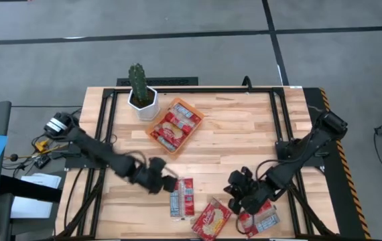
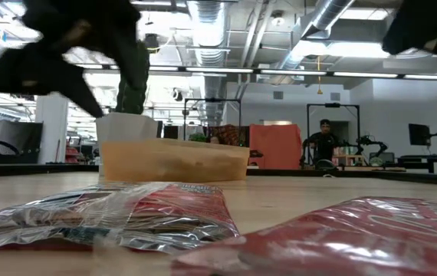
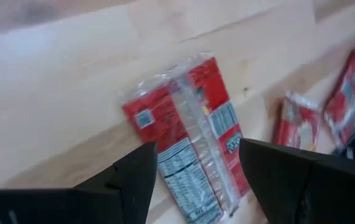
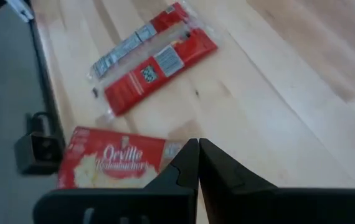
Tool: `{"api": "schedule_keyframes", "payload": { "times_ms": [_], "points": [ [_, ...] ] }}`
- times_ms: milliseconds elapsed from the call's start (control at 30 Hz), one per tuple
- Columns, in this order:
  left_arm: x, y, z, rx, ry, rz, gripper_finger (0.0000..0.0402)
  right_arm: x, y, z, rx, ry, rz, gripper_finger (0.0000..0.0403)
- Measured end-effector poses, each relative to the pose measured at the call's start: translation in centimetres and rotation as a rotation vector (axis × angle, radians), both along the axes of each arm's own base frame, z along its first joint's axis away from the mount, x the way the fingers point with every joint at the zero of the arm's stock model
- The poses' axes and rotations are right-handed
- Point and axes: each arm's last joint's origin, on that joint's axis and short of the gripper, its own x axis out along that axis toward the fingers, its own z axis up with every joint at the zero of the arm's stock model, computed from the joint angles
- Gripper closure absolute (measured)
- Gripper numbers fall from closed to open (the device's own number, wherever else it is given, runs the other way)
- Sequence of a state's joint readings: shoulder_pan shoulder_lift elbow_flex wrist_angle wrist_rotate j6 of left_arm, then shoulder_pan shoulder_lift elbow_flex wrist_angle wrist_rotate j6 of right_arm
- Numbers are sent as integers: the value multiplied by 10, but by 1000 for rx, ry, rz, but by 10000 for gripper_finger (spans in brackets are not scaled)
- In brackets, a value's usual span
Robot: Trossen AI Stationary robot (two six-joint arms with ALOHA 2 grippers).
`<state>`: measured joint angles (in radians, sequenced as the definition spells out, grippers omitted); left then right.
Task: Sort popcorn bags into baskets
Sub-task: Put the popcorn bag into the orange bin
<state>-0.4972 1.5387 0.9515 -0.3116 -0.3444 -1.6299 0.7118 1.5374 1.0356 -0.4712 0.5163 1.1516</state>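
Note:
Three popcorn bags lie flat on the table near its near edge: one [image 1: 182,196] back side up, one [image 1: 211,217] with yellowish print up, and one [image 1: 263,219] partly under the right arm. More bags [image 1: 175,124] lie in the orange basket [image 1: 152,127]. My left gripper [image 1: 162,181] is open just left of the first bag. In the left wrist view the gripper [image 3: 195,155] has its fingers on either side of that bag [image 3: 190,143], above it. My right gripper [image 1: 239,193] is shut and holds nothing, with its fingertips [image 4: 197,152] beside the printed bag [image 4: 112,162].
A white hexagonal pot with a green cactus [image 1: 139,94] stands at the far left, beside the basket's far-left side. Bare wood lies between the basket and the near bags. A black frame [image 1: 278,107] runs along the table's sides. A person [image 2: 324,138] stands in the room beyond.

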Motion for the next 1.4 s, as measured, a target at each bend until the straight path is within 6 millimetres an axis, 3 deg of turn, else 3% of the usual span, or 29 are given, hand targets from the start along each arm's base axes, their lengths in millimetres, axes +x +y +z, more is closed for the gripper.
{"api": "schedule_keyframes", "payload": {
  "times_ms": [167,300,433,667,900,1133,1400],
  "points": [
    [-25,-24,-18,-18,-72,126,187,26,9,-31,20,5,46,373],
    [-35,-32,-28,-53,-144,151,187,46,17,-56,63,15,99,382],
    [-41,-36,-34,-55,-152,156,187,61,22,-68,64,24,94,384],
    [-33,-46,-58,-87,-145,164,187,77,24,-76,50,35,83,369],
    [-20,-57,-82,-137,-183,152,187,87,22,-85,53,56,95,383],
    [-10,-62,-93,-189,-231,150,187,93,16,-90,45,59,111,380],
    [-5,-58,-95,-195,-231,155,187,107,-7,-89,2,53,97,371]
  ]
}}
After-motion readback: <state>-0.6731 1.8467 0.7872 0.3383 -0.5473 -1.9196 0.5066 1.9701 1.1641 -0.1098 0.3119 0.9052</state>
